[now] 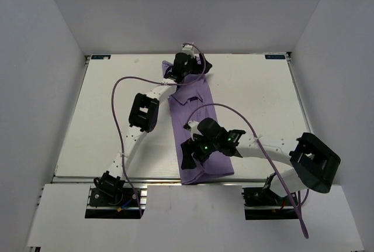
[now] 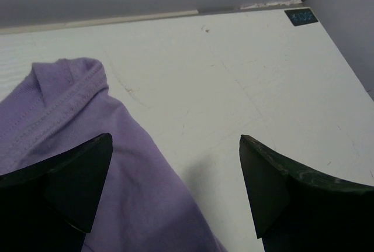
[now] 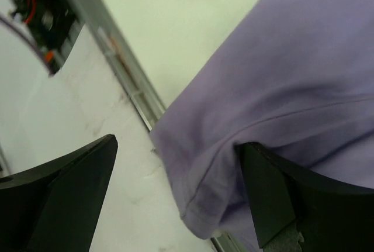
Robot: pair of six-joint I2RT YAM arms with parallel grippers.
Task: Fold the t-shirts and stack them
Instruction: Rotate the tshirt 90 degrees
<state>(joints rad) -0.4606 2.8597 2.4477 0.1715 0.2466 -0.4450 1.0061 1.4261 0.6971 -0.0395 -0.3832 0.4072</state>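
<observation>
Step in hand: pre-grasp for the end-to-end fold.
Left end effector (image 1: 182, 65), jaws apart, hovers at the far end of the t-shirt (image 1: 198, 117), a narrow strip mid-worktop (image 1: 105, 100). Right end effector (image 1: 191, 150), jaws apart, hovers at its near corner. Next, probably: lower both and clamp cloth.

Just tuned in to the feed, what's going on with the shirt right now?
Two robot arms are working on one light-purple soft cloth t-shirt, which lies as a long narrow strip down the middle of the white table. The left claw is open over the shirt's far end. The right claw is open over the near end, where a hem corner reaches past the table's metal front rail. Neither claw grips the cloth.
</observation>
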